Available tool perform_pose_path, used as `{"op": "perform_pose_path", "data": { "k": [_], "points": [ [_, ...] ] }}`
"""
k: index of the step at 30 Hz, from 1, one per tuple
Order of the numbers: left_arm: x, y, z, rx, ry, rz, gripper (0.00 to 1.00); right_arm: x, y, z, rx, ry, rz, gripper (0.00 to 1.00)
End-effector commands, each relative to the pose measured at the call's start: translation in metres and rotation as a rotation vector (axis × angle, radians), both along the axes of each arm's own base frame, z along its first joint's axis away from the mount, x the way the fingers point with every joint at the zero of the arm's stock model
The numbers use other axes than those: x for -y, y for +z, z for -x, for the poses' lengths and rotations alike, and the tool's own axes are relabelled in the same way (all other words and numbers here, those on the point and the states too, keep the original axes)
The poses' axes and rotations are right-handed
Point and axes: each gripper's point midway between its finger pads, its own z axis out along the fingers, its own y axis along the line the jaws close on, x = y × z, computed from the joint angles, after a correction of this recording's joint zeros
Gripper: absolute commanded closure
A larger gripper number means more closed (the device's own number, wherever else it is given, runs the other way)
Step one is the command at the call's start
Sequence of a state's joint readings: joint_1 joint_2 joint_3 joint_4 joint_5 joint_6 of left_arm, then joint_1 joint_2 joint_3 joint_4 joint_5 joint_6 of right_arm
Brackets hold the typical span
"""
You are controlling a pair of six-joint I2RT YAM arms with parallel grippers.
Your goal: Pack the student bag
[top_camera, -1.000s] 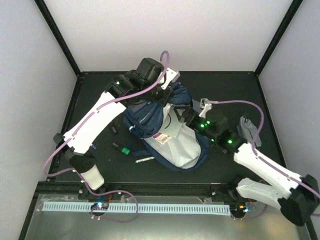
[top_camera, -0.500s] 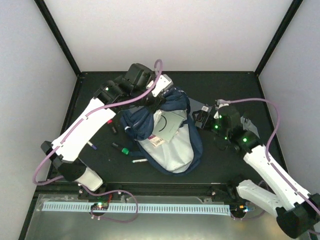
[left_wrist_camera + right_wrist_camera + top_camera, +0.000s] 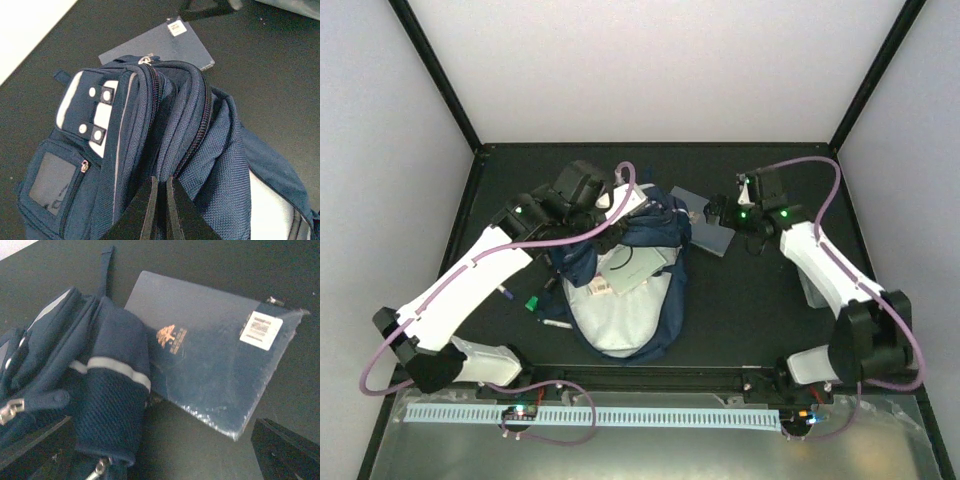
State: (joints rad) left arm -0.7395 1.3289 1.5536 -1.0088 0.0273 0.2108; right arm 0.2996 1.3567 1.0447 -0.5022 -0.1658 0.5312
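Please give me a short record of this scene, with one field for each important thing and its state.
student bag: lying on the table, pale lining showing
navy book: flat on the table, outside the bag, against it
left gripper: shut on the bag's navy fabric
right gripper: open, holding nothing, near the book
green-capped marker: on the table, left of the bag

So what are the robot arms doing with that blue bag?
They are packing the student bag. The left hand is shut on the bag's fabric by the zip. The right hand is open, hovering by a dark blue book that lies beside the bag. A few pens lie on the table, not packed yet.
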Motion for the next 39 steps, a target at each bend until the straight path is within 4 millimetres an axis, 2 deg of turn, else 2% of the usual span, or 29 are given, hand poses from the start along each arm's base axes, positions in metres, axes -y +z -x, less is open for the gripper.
{"op": "perform_pose_path", "data": {
  "k": [1,4,9,13,16,21,26,31,34,35,39],
  "points": [
    [0.009,0.001,-0.013,0.041,0.006,0.056,0.99,-0.002,0.001,-0.033,0.008,0.027,0.007,0.00],
    [0.023,-0.011,-0.007,-0.039,-0.031,0.105,0.96,0.002,-0.014,-0.058,-0.036,0.017,0.014,0.00],
    [0.040,-0.041,0.003,-0.176,-0.070,0.139,0.93,0.009,-0.024,-0.099,-0.035,-0.011,0.065,0.00],
    [0.048,-0.065,0.009,-0.262,-0.074,0.160,0.95,0.006,-0.038,-0.128,-0.053,-0.002,0.090,0.08],
    [0.050,-0.077,0.014,-0.292,-0.076,0.181,0.97,0.003,-0.056,-0.144,-0.090,0.008,0.107,0.16],
    [0.050,-0.094,0.022,-0.329,-0.086,0.195,0.97,0.005,-0.087,-0.161,-0.138,0.006,0.165,0.16],
    [0.048,-0.103,0.023,-0.340,-0.082,0.180,0.98,0.005,-0.116,-0.162,-0.205,0.036,0.194,0.16],
    [0.050,-0.102,0.022,-0.337,-0.084,0.186,0.98,0.001,-0.131,-0.147,-0.259,0.067,0.177,0.16],
    [0.052,-0.103,0.021,-0.340,-0.087,0.191,0.98,-0.001,-0.137,-0.127,-0.278,0.086,0.148,0.16],
    [0.052,-0.103,0.021,-0.342,-0.088,0.191,0.98,-0.002,-0.132,-0.123,-0.262,0.087,0.139,0.16],
    [0.053,-0.105,0.022,-0.349,-0.090,0.195,0.99,0.004,-0.137,-0.077,-0.273,0.082,0.119,0.16]
  ]
}}
